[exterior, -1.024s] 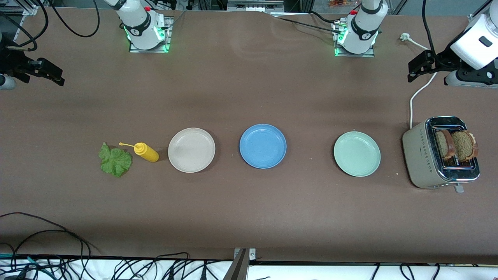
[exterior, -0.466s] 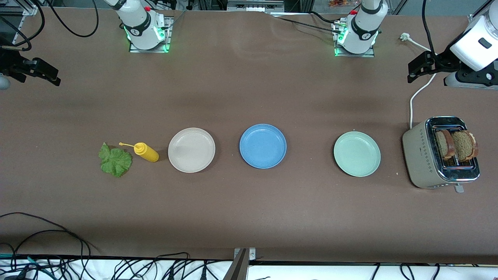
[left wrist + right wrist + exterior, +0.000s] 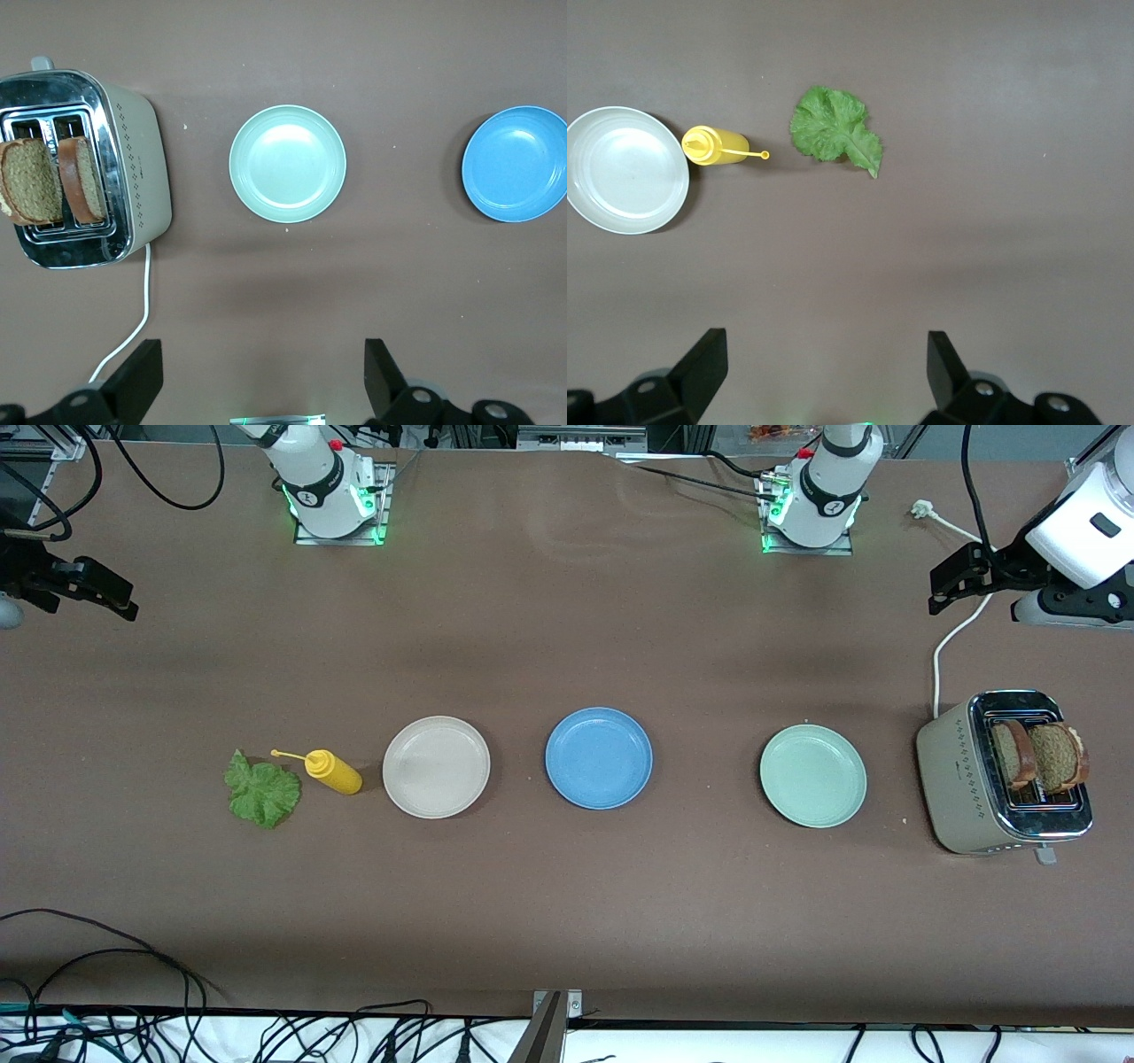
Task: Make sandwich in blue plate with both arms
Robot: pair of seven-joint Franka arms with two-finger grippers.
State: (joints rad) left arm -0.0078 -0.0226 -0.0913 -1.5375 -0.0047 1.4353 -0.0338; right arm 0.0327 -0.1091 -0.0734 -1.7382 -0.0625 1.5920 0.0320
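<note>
Starting well is meaning going for the bread first, since the blue plate (image 3: 599, 758) is lying bare in the middle of the tabletop (image 3: 567, 903), between the cream plate (image 3: 436, 766) and the mint-green plate (image 3: 813, 776). Both bread slices (image 3: 1038, 757) are standing on edge in the slots of the toaster (image 3: 983, 779) at the left arm's end of the tabletop, their flat faces turned toward the two ends of the tabletop and their top crusts running from nearer the front camera to farther from it. The left claw (image 3: 952, 584) is hanging with fingers spread wide and nothing between them, over bare tabletop beside the toaster's white cord (image 3: 946, 646); its wrist view is showing the slices clearly (image 3: 49, 180). In my judgement it should be dropping straight down over one slice with the fingers bracketing the flat faces, pinching high on the crust and lifting vertically so the toaster is not being dragged.

The lettuce leaf (image 3: 262, 791) is lying flat at the right arm's end, just beside the yellow squeeze bottle (image 3: 333, 771), whose nozzle is pointing over the leaf's edge. The leaf's longer axis is running roughly from its narrower tip, farther from the camera, to its broader nearer part. The right claw (image 3: 111, 595) is waiting, likewise spread and empty, over bare tabletop.
</note>
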